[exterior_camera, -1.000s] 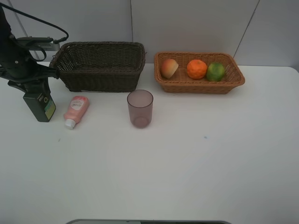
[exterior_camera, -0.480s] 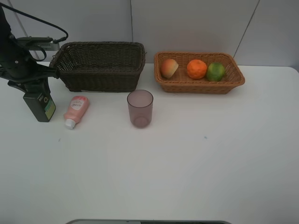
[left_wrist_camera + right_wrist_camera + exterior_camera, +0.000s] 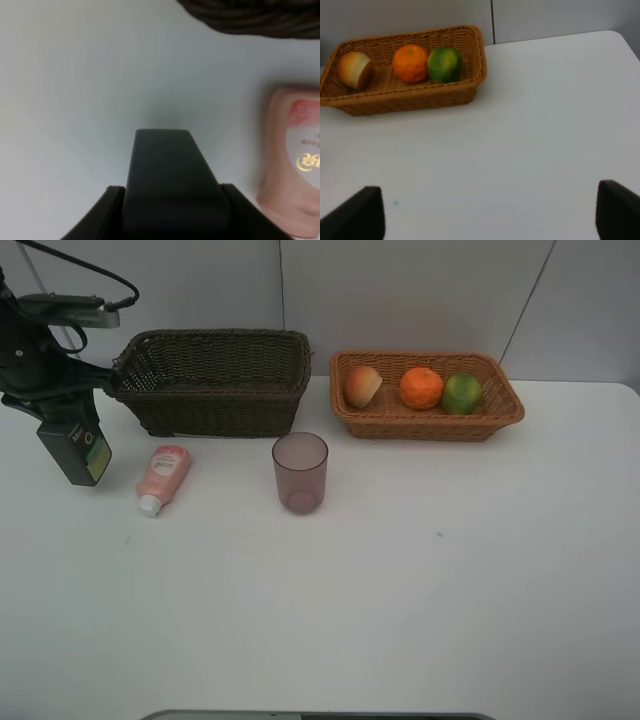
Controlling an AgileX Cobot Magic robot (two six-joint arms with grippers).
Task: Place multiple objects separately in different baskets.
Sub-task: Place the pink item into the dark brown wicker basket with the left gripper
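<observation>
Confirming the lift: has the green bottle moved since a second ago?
Yes. The green bottle, in the left gripper, has shifted up and left, away from the pink tube.

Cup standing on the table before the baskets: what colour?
The tall round cup is translucent purple, clearest in the exterior high view.

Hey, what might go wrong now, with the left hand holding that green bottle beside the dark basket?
The bottle hangs tilted from the left hand, gripped near its top, so it might slip. The dark basket stands close beside it; carried too low, the bottle could catch the rim.
</observation>
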